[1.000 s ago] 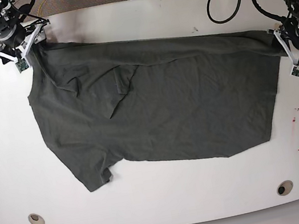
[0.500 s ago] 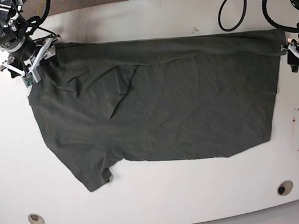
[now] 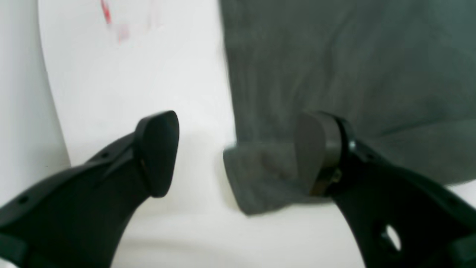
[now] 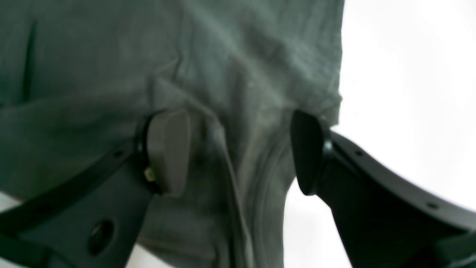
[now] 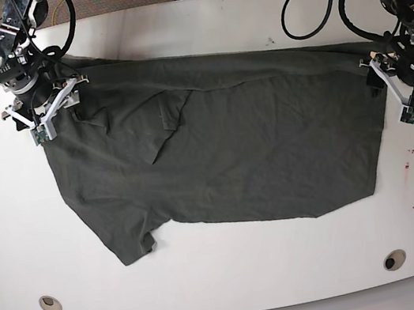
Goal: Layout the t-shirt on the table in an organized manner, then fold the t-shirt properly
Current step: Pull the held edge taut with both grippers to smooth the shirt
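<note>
Both claws are spread wide, nothing grasped; the left claw [image 3: 234, 156] is poised over the t-shirt [image 5: 223, 152] corner, the right claw [image 4: 240, 150] over wrinkled cloth; no writing is legible.

T-shirt [image 5: 223, 152] spread across table [image 5: 215, 290]; open end effectors at two upper corners.

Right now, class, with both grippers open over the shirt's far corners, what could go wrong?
1. The left gripper straddles a folded-over corner of the dark charcoal-grey cloth t-shirt; closing there may pinch both layers and keep the fold.
2. The right gripper stands over bunched ridges, so it may take uneven cloth.
3. A flap lies folded near the middle; pulling the corners alone may leave it on the smooth white table.
</note>
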{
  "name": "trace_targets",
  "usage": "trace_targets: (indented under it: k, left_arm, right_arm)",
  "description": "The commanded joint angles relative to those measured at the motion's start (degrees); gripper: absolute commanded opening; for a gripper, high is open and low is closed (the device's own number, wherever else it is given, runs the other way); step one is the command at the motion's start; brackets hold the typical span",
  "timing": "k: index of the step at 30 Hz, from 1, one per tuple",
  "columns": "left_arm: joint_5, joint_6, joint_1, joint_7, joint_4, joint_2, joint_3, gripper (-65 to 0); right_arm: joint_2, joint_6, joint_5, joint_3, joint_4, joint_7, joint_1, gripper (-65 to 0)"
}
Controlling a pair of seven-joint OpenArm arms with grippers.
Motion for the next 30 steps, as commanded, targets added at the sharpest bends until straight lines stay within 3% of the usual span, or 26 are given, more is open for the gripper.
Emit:
trace_targets:
  k: [1,13,16,22,24,30]
  left_arm:
    - [-0.04,0.07,-0.8,-1.78,-1.14,-0.79,0.39,-19.9]
    - [0.22,0.07,-0.71,-9.08,-13.36,-2.02,0.48,-19.9]
    - [0.22,0.07,-1.06,-9.96,-16.7,-2.38,0.48,-19.9]
    - [0.22,0.07,-1.15,-13.91,-20.83,-2.46,0.48,-19.9]
    - [0.22,0.07,-1.15,-14.44,-21.27,-2.46,0.57,-19.9]
    - [0.22,0.07,-1.41,-14.53,-22.15,-2.38,0.66,-19.9]
  right_arm:
    - [0.66,-0.07,0.83,0.24,-0.97,0.89,0.9,-24.9]
    - [0.31,-0.07,0.91,0.24,-2.29,0.72,0.28,-26.2]
    - [0.31,-0.07,1.09,0.24,-2.29,0.72,-0.6,-33.0]
    - [0.31,-0.07,0.83,0.24,-2.91,0.19,-1.3,-54.1]
    - [0.66,-0.07,1.18,0.24,-3.43,-0.25,-1.57,-57.1]
    - [0.75,-0.07,1.18,0.24,-4.31,-0.69,-2.8,-56.8]
